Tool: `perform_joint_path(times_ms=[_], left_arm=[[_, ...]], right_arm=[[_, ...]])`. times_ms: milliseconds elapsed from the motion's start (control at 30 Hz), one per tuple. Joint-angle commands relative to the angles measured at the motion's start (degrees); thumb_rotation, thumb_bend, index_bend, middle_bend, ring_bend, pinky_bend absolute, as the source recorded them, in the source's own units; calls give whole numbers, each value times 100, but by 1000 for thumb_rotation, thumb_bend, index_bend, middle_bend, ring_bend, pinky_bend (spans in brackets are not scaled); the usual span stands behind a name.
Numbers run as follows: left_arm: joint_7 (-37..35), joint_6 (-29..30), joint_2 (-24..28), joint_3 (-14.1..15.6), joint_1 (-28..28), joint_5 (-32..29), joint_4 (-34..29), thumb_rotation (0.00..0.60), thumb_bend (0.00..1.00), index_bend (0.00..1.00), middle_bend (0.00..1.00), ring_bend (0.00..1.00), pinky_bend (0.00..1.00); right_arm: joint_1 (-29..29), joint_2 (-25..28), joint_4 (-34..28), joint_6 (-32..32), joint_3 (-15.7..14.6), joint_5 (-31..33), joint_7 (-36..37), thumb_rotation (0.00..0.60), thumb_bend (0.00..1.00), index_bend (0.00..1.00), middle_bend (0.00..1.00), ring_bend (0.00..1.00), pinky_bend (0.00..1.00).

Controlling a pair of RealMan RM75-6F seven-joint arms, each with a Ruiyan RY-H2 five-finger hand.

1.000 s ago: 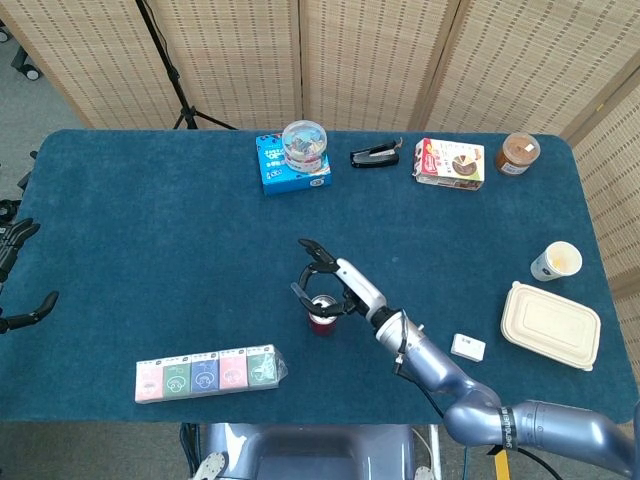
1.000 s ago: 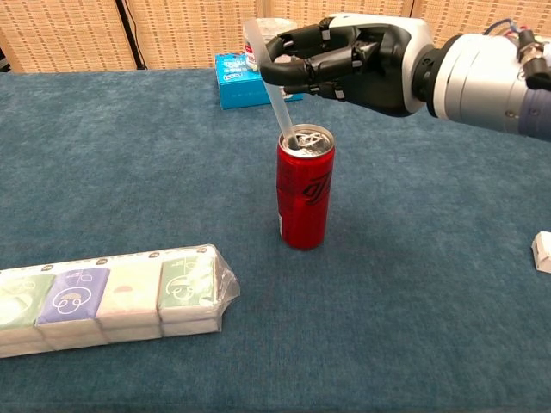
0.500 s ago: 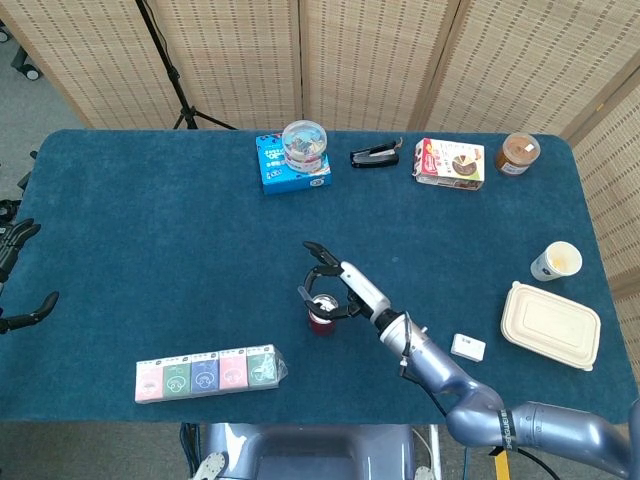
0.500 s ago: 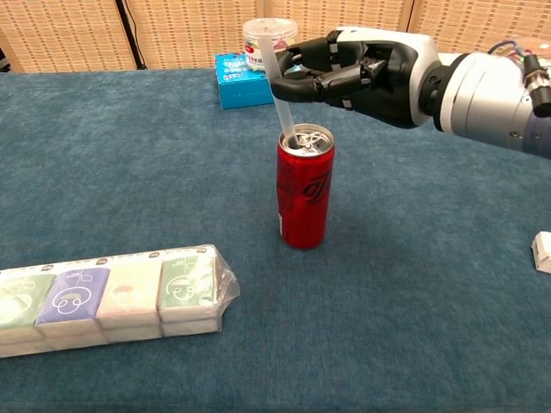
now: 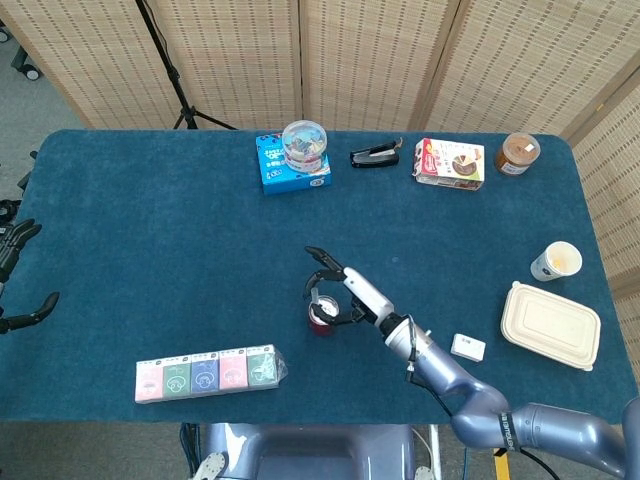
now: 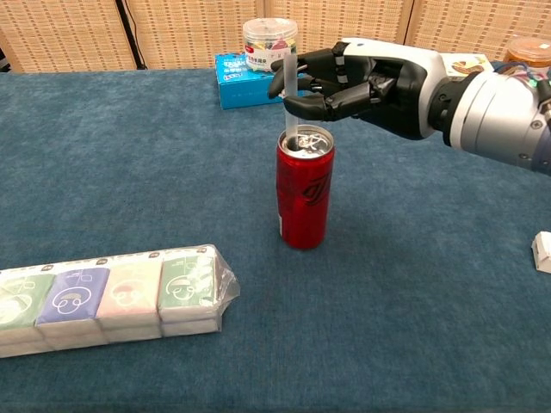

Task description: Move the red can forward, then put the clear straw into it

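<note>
At the middle of the blue worktop (image 6: pixel 103 155) we find the red can (image 6: pixel 304 198) standing upright, with the clear straw (image 6: pixel 291 95) now nearly vertical in its opening. A second ago the straw leaned well to the left with its tip only at the mouth; over the last two frames it has swung upright and sunk lower. The right hand (image 6: pixel 366 79) has drawn back toward the right and dropped slightly, its fingertips (image 6: pixel 297 105) close around the straw just above the can's rim. We judge that it pinches the straw, though contact is hard to confirm from the chest view. The left hand (image 5: pixel 18 275) hangs at the far left edge, fingers spread, holding nothing. We take insertion as under way; what remains is pushing the straw deeper, then release without tipping the can. The tissue packs (image 6: pixel 112 297) lie near, in front of the can.
</note>
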Motion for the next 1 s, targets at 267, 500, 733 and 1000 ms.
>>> perform_joint_path(times_ms=[267,500,733,1000], left_arm=[[-11,5,3,2,1,4,2,600,351,0,0,0,0],[-4,14,0,10,3,22,1,600,351,0,0,0,0],[118,63,-22,28,30,40,-38,600,351,0,0,0,0],[507,298,-121,84,175,70,-145,600,342,0,0,0,0]], right_arm=[[17,91,75,239,-131,-272,233,600,495,279,0,0,0],[-27,475,-291,490,-72,-368,62,600,495,233,0,0,0],[-162,1413,-759,606,-83,-277,-1383,600,39,31,0,0,0],[-726,1891,-387,1386,-376,-142,-3342,600,0,0,0,0,0]])
